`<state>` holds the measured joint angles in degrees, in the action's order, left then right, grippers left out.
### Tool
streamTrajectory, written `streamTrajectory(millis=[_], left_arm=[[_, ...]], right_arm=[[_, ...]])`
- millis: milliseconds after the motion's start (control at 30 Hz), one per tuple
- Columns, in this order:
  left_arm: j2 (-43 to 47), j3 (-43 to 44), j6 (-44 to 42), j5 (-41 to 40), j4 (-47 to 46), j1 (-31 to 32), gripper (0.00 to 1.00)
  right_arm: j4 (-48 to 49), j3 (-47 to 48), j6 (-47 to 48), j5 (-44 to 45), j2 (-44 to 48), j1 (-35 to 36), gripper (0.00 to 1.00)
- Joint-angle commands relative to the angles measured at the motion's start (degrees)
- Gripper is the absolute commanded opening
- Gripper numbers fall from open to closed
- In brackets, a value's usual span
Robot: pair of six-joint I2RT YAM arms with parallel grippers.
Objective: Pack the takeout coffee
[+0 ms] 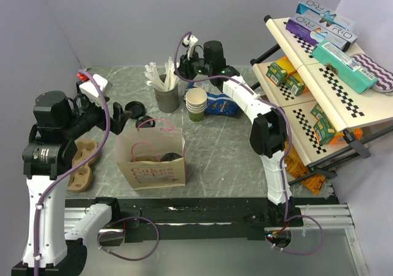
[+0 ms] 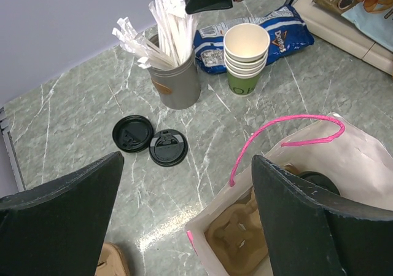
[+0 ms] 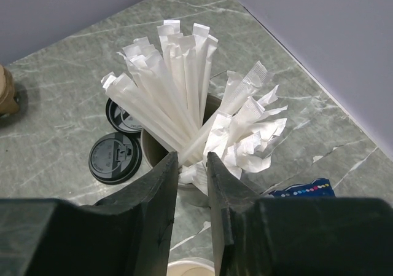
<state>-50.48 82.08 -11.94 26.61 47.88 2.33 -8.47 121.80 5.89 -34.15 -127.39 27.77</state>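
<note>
The takeout coffee shows only as a black lid (image 1: 172,157) inside the white paper bag with pink handles (image 1: 147,171) at the table's front middle. In the left wrist view the lid (image 2: 317,181) sits in the bag (image 2: 344,147) beside a brown cup carrier (image 2: 236,236). My left gripper (image 1: 118,115) hangs over the bag's left edge, wide open and empty (image 2: 187,162). My right gripper (image 1: 191,45) is at the back, above the grey straw holder (image 3: 161,150). Its jaws are narrowly apart with nothing held (image 3: 193,159).
Two loose black lids (image 2: 132,133) (image 2: 167,148) lie left of the straw holder (image 1: 166,94). A stack of cream cups (image 1: 196,102) and a blue chip bag (image 1: 220,104) stand behind the bag. Brown carriers (image 1: 83,162) lie at the left. A tilted snack rack (image 1: 331,73) fills the right.
</note>
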Motion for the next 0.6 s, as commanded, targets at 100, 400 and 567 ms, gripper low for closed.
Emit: streamTrajectory(millis=[100,400,567], left_arm=[[0.9,-0.1,0.3,-0.5,-0.9,-0.4,0.91],[1.0,-0.1,0.3,-0.2,-0.9,-0.4,0.91],[1.0,-0.1,0.3,0.0,-1.0,-0.5,0.92]], right_arm=[[0.3,0.0,0.8,-0.7,0.8,0.4,0.29],[-0.7,0.3,2.1,0.4,0.2,0.9,0.32],[-1.1,0.2,2.5,0.7,0.5,1.1,0.18]])
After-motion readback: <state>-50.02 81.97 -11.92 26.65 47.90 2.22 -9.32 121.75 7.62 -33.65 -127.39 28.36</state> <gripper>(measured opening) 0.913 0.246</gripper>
